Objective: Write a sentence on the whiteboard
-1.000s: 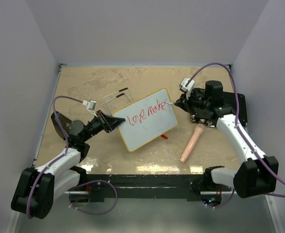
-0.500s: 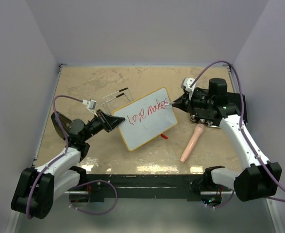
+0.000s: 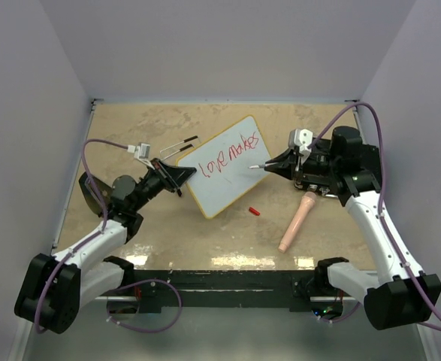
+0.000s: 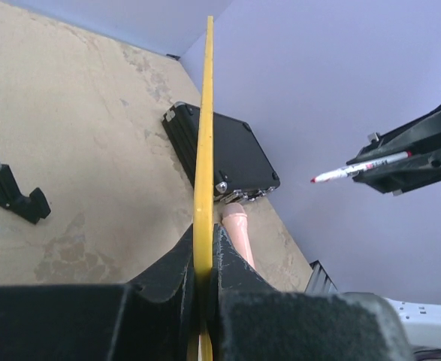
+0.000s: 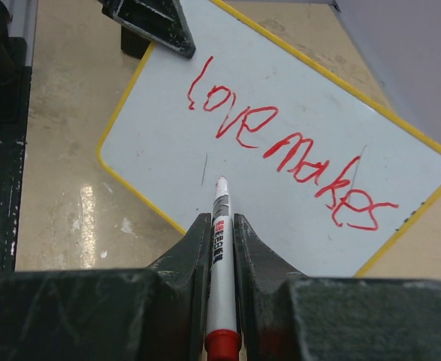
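Whiteboard (image 3: pixel 228 188), a small flat white rectangle with rounded corners and a thin yellow rim, sat over the middle of the beige mottled table (image 3: pixel 130 128). It was turned aslant, its long sides running from near-left to far-right. Red marker writing (image 3: pixel 229 156) reading "love makes" filled one line across its far half; the near half was bare. The board was raised clear of the table.

The left arm reached in low from the near-left corner, forearm stretched toward the centre. The left gripper (image 3: pixel 176 177) was pinched tight on the board's left short edge, and its wrist view showed the yellow rim edge-on between the two black fingers.

The right arm arched up from the near-right corner, elbow high beside the right edge, wrist bent back toward the board. The right gripper (image 3: pixel 282 161) was clamped on a slim white marker with a red tail end (image 3: pixel 264 165), which pointed left at the board face. Its tip hung over the bare area under "love", clear of the surface.

Under the right wrist lay a black rectangular hard case (image 4: pixel 220 154), near the board's far-right end. A pale pink rounded handle-shaped piece (image 3: pixel 295 222) lay just on the case's near side. A small red cap (image 3: pixel 255 212) lay between the board's near long side and the pink piece. Two thin grey rods with black ends (image 3: pixel 179 144) lay beyond the left gripper, just off the board's far-left corner.
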You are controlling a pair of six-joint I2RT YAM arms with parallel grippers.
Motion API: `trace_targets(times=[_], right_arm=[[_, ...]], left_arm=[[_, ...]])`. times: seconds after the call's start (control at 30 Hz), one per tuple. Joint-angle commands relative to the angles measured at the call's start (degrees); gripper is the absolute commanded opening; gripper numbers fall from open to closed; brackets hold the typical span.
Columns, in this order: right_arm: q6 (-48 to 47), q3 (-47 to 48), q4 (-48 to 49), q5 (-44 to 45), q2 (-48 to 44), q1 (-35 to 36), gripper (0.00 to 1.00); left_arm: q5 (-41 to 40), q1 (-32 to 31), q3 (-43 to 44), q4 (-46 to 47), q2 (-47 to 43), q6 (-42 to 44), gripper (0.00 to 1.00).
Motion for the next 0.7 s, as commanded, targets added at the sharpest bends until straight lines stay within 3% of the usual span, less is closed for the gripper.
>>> trace_targets(times=[0.0,0.67], right_arm=[[1.63,-1.78,4.52,-2.47,-1.73,-0.27,0.0],[1.98,-5.22,7.42,-2.12,0.2,-0.27,0.0]], left_arm=[[-6.43,-2.59,5.41,9.23,2.2,-1.27,0.0],[-12.24,-9.97,8.23,18.99,11.0,-4.34,0.0]])
